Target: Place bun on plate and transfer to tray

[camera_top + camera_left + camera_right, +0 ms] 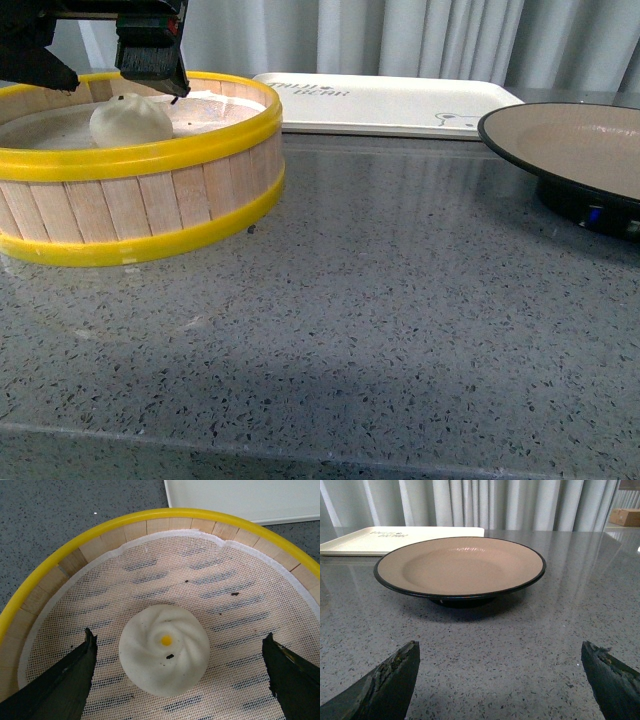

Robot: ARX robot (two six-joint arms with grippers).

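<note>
Bun (130,120) lies in the steamer basket (150,205), upper left of the front view, centred just below the left gripper (180,636), jaws spread, empty. Right gripper (499,647), likewise spread, faces the plate (460,565).

Grey speckled stone countertop (380,330), glossy. Resting directly on it are a yellow-rimmed wooden steamer basket (140,205) at left, a white rectangular tray (390,105) at rear centre, just clear of the basket, and a tan, black-rimmed footed plate (580,150) at right, near the tray's right end.
</note>
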